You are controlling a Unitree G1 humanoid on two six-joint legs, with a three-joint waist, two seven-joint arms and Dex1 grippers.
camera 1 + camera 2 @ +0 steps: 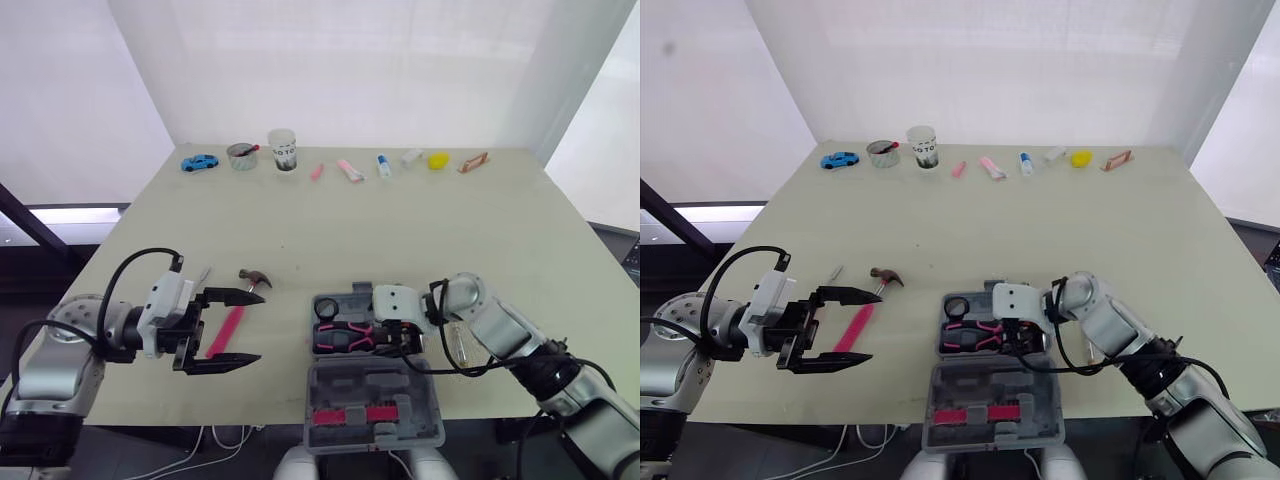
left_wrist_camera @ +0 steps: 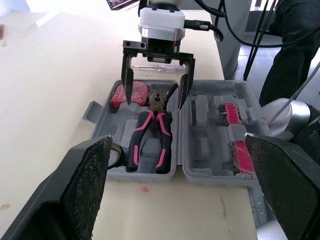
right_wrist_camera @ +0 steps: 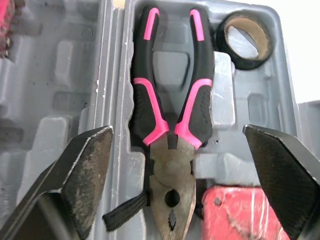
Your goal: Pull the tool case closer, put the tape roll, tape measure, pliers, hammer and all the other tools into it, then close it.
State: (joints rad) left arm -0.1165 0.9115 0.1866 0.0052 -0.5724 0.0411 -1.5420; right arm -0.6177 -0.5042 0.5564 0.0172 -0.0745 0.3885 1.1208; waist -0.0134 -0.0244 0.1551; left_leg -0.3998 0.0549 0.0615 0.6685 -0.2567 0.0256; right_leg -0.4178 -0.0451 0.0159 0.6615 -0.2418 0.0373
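Open case [image 1: 400,425] at near table edge, pliers [image 3: 170,125], tape roll [image 3: 246,40] and red tape measure [image 3: 240,212] in its tray, right gripper [image 2: 155,104] spread wide just above pliers, left gripper [image 1: 258,328] spread wide over hammer [image 1: 230,328] lying left of case

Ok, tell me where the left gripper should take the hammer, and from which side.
Probably take the hammer by its pink handle, mid-length, coming from above. It lies flat on the table, slim and straight, head away from the robot; the open left gripper hangs by it.
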